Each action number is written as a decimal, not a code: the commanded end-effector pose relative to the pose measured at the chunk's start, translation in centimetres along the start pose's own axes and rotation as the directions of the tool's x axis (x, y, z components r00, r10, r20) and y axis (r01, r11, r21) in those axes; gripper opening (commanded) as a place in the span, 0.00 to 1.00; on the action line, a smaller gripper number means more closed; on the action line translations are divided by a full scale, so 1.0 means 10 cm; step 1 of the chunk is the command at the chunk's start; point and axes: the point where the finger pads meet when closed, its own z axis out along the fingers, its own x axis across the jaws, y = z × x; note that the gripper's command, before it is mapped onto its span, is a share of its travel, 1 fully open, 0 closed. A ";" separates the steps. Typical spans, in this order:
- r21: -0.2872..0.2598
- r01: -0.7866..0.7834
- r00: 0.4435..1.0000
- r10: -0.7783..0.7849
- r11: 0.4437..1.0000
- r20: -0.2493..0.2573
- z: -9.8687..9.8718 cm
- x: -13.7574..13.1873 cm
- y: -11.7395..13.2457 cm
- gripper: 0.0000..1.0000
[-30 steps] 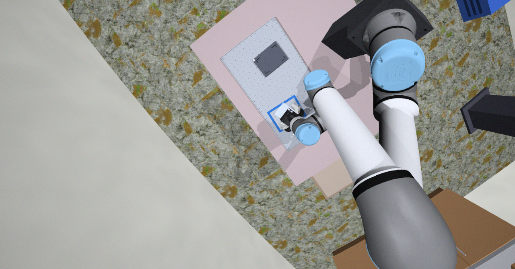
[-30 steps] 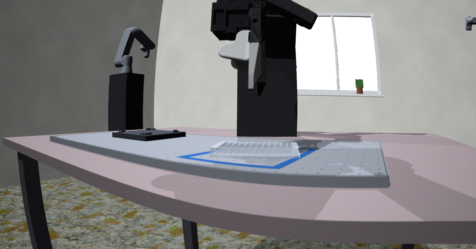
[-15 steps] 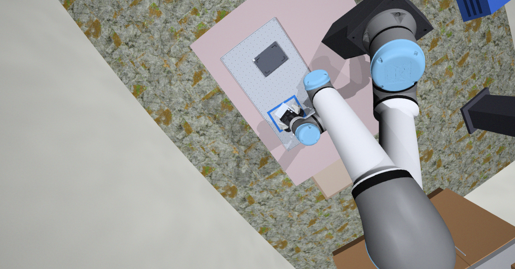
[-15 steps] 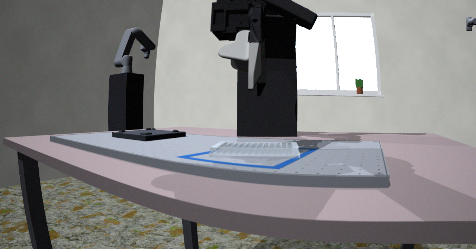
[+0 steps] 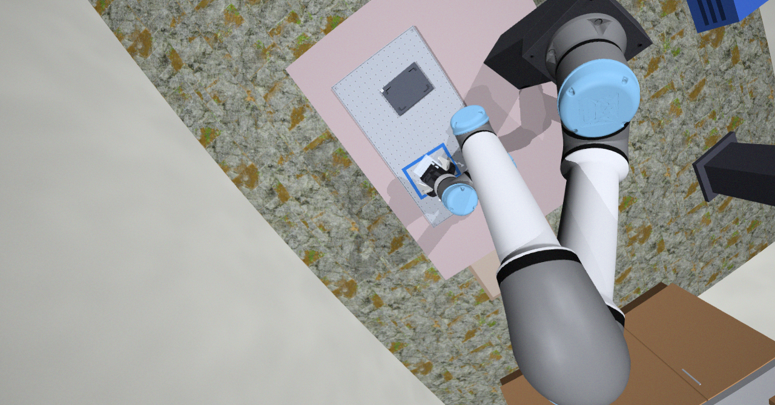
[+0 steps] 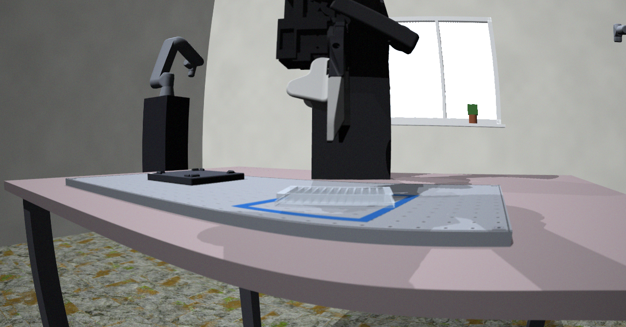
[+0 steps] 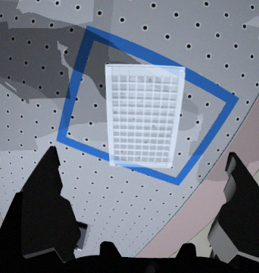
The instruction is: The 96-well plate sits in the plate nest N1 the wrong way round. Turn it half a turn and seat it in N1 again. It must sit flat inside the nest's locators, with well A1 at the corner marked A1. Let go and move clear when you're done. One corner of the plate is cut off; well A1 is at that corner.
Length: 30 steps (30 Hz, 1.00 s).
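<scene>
From above, I am looking down on one pink table [image 5: 476, 17] carrying one grey perforated board [image 5: 379, 126]. One dark plate nest [image 5: 407, 88] is sitting on the board's far part with nothing in it. One blue-outlined square [image 5: 413, 181] is lying well apart from it, near the board's other end. The arm's wrist is covering most of that square, so I am only catching a pale corner of the 96-well plate [image 5: 425, 162] beneath the hand [image 5: 432, 175].

At table height, the exterior camera is showing me what the top one is hiding: the clear plate [image 6: 334, 195] is lying flat on the board [image 6: 446, 220], over the blue outline [image 6: 306, 214], with its long axis running across the picture. The hand [image 6: 334, 106] is hanging well above it, touching nothing. The nest [image 6: 195, 176] is standing to the left, apart from the plate.

Through the wrist camera, I am seeing the plate [image 7: 145, 115] whole, its long axis running up and down the picture and skewed against the blue square [image 7: 205, 85]; its lower edge is crossing the line. I cannot pick out the cut corner. Two dark fingers are standing wide open at the lower corners, holding nothing.
</scene>
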 end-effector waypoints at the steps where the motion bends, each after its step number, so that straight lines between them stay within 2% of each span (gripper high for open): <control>1: -0.003 0.001 1.000 -0.001 1.000 -0.005 0.08 0.02 0.00 1.00; 30: -0.003 0.001 1.000 -0.001 1.000 -0.005 0.51 0.02 0.00 1.00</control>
